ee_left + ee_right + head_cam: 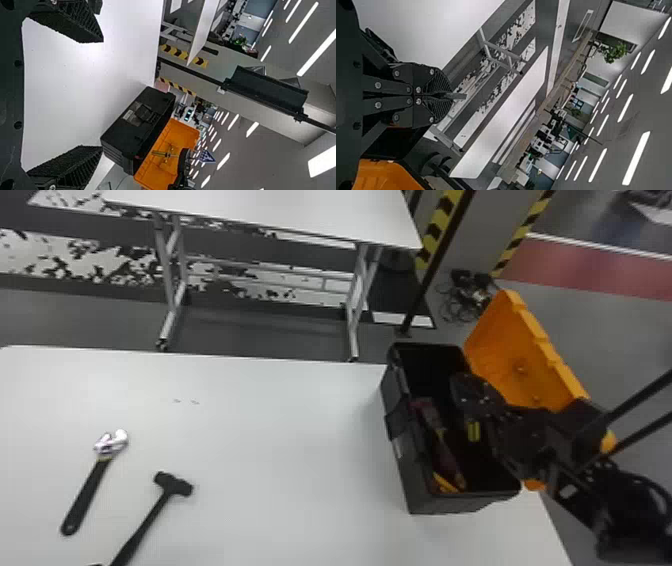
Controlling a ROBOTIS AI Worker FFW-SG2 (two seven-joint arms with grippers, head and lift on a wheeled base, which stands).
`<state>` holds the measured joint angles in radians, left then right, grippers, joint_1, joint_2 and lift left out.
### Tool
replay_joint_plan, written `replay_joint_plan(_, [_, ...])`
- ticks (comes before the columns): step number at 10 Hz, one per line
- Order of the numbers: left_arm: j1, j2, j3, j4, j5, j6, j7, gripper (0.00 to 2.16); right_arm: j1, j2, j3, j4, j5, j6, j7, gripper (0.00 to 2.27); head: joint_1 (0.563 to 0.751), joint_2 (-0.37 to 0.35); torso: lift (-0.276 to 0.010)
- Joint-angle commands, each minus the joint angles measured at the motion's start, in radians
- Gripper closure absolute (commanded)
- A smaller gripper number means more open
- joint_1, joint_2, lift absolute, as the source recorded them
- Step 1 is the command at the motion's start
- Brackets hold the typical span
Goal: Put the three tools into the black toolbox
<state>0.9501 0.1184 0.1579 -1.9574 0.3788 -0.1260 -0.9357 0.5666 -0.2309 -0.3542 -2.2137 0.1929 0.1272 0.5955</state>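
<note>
My right gripper (465,390) is over the open black toolbox (400,470) at the right of the head view. In the right wrist view the same gripper (451,95) is shut on a thin grey tool (459,96), whose tip sticks out. The left wrist view shows a slim rod (160,153) beside the toolbox (132,126). A reddish and yellow item (440,435) lies inside the box. On the table's left are an adjustable wrench (87,492) and a black hammer (145,522), apart from each other. My left gripper (101,94) stands open above the tabletop, nothing between its fingers.
The toolbox's orange lid (520,355) is swung open to the right. White tabletop (280,450) spreads between the hammer and the box, which stands near the table's right edge. A second white table (280,210) and a striped post (440,225) are behind.
</note>
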Motion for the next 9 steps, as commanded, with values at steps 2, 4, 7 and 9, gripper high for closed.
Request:
replay_joint_plan(2, [-0.002, 0.0, -0.005, -0.008, 0.0, 0.006, 0.0, 0.04, -0.053, -0.002, -0.098, 0.086, -0.15, 0.022, 0.02, 2.24, 0.695, -0.318, -0.051])
replay_joint_plan(4, [-0.002, -0.002, -0.014, -0.009, -0.005, 0.006, 0.002, 0.04, -0.109, 0.001, -0.181, 0.141, -0.26, 0.078, 0.047, 2.24, 0.695, -0.35, -0.051])
replay_joint_plan(7, [-0.002, -0.003, -0.017, -0.008, -0.009, 0.006, 0.006, 0.07, -0.14, 0.01, -0.261, 0.19, -0.432, 0.194, 0.078, 2.24, 0.695, -0.35, -0.051])
replay_joint_plan(9, [-0.01, -0.005, -0.029, -0.011, -0.018, 0.009, 0.015, 0.07, -0.132, 0.033, -0.261, 0.17, -0.454, 0.228, 0.09, 2.24, 0.695, -0.35, -0.051])
